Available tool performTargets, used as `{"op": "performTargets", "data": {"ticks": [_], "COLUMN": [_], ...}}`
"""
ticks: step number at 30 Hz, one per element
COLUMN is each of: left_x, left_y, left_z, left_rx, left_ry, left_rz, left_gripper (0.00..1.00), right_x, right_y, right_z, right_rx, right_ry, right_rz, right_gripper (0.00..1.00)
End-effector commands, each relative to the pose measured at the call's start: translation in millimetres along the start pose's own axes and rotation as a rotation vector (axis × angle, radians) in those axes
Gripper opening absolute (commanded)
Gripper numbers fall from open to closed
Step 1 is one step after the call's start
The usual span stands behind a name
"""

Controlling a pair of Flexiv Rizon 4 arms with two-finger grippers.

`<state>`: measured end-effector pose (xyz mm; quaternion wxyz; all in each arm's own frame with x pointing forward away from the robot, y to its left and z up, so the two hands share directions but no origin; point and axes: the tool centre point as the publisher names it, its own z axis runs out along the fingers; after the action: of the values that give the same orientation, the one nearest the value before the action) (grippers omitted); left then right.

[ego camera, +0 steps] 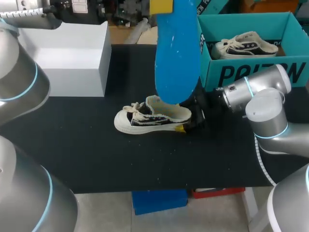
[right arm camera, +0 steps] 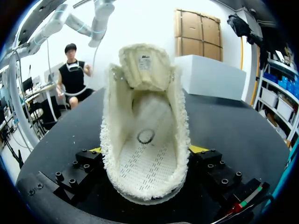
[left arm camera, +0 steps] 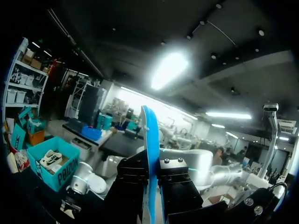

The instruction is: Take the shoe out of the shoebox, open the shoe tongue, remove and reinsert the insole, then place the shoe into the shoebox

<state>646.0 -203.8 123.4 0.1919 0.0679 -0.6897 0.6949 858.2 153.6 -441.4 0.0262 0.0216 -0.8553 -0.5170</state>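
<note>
The shoe (ego camera: 152, 117) is being held on its sole near the middle of the black surface (ego camera: 87, 150), with the toe toward the left arm's side and the heel toward the right arm. The heel is being clamped from both sides by the right fingers (ego camera: 180, 128). In the right wrist view their yellow tips are being shown just beside the fleecy collar, one on each side. In the same view the tongue (right arm camera: 144, 65) is being shown folded up and back, and the stitched bed inside the shoe is being left uncovered.

The blue insole (ego camera: 176, 53) is being gripped at its upper end by the left fingers (ego camera: 161, 6) and hung lengthwise above the shoe's heel opening. It cannot be told whether its lower end is touching the collar. In the left wrist view it is being pinched edge-on between the two black fingers.

The teal shoebox (ego camera: 217, 67) is being shown open at the far right of the surface, behind the right arm, with a second shoe (ego camera: 246, 44) inside. A white box (ego camera: 72, 63) is being shown at the far left.
</note>
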Motion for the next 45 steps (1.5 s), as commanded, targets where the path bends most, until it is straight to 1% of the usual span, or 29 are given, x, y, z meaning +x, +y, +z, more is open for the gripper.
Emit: {"op": "performTargets", "data": {"ticks": [1, 5, 6, 7, 8, 9, 11, 13, 17, 24, 28, 32, 35, 38, 43, 45], "left_x": [1.7, 1.7, 1.7, 1.7, 1.7, 1.7, 1.7, 1.7, 1.7, 1.7, 1.7, 1.7, 1.7, 1.7, 1.7, 1.7], "left_y": [1, 1, 1, 1, 1, 1, 1, 1, 1, 1, 1, 1, 1, 1, 1, 1], "left_z": [2, 2, 2, 2, 2, 2, 2, 2, 2, 2, 2, 2, 2, 2, 2, 2], "left_rx": [0.001, 0.001, 0.001, 0.001, 0.001, 0.001, 0.001, 0.001, 0.001, 0.001, 0.001, 0.001, 0.001, 0.001, 0.001, 0.001], "left_ry": [-0.008, -0.008, -0.008, -0.008, -0.008, -0.008, -0.008, -0.008, -0.008, -0.008, -0.008, -0.008, -0.008, -0.008, -0.008, -0.008], "left_rz": [-0.001, -0.001, -0.001, -0.001, -0.001, -0.001, -0.001, -0.001, -0.001, -0.001, -0.001, -0.001, -0.001, -0.001, -0.001, -0.001], "left_gripper": [0.0, 0.0, 0.0, 0.0, 0.0, 0.0, 0.0, 0.0, 0.0, 0.0, 0.0, 0.0, 0.0, 0.0, 0.0, 0.0], "right_x": [1.3, 1.3, 0.9, 0.4, 0.0, -0.3, -0.4, -0.2, 1.0, 2.7, 2.5, 0.2, -0.5, -1.1, -2.6, -2.9], "right_y": [-2.8, -2.8, -2.3, -2.1, -2.3, -2.4, -2.4, -2.3, -0.8, -1.4, 0.8, 5.3, 9.7, 11.9, 14.5, 15.2], "right_z": [1, 1, 0, -2, -3, -6, -11, -15, -20, -25, -28, -31, -34, -35, -31, -30], "right_rx": [0.002, 0.002, 0.016, 0.029, 0.045, 0.077, 0.101, 0.155, 0.232, 0.451, 0.618, 0.725, 0.793, 0.839, 0.911, 0.945], "right_ry": [-0.001, -0.001, -0.004, -0.003, 0.001, -0.006, -0.017, -0.018, -0.037, -0.048, -0.045, -0.067, -0.084, -0.093, -0.06, -0.066], "right_rz": [0.002, 0.002, 0.008, 0.015, 0.019, 0.03, 0.036, 0.048, 0.056, 0.078, 0.094, 0.086, 0.074, 0.059, 0.047, 0.041], "right_gripper": [0.0, 0.0, 0.03, 0.33, 0.93, 1.0, 1.0, 1.0, 1.0, 1.0, 1.0, 1.0, 1.0, 1.0, 1.0, 1.0]}}
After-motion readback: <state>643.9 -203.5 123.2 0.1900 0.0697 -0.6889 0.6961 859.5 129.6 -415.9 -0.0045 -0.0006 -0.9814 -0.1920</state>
